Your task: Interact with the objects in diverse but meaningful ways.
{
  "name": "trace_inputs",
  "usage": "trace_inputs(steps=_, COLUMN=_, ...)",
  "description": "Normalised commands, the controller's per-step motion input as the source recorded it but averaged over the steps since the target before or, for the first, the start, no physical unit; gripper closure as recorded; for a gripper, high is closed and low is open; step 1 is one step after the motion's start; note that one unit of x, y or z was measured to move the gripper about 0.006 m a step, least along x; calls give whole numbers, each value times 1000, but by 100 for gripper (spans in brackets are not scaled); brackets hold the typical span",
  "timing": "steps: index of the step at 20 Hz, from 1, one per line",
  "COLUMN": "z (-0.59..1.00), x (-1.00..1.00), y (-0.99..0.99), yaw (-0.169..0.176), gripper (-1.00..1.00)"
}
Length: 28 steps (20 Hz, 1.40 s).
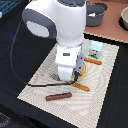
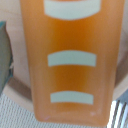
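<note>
My exterior view: even, bright overhead light, soft shadow under arm [image 1: 60, 30] on placemat [image 1: 100, 75], image coarse and low-res. My wrist view: orange object [image 2: 70, 60] fills frame, heavily blurred, no glare.

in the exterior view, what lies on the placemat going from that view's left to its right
brown sausage stick → orange stick near the arm's base → second orange stick → pale blue carton
</note>
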Motion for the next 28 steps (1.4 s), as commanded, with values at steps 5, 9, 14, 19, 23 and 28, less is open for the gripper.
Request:
trace_inputs(steps=5, z=708, x=-55, y=-708, yaw=-18, gripper=-100)
trace_inputs(steps=9, z=285, x=-34, y=-792, yaw=0, gripper=-100)
trace_inputs(steps=14, z=28, x=6, y=-818, yaw=0, gripper=-100)
trace_inputs(steps=19, z=-41, x=199, y=-595, yaw=38, gripper=-100)
trace_inputs(steps=23, z=-183, x=171, y=-608, yaw=137, gripper=-100)
trace_inputs(steps=28, z=-189, x=150, y=-573, yaw=198, gripper=-100)
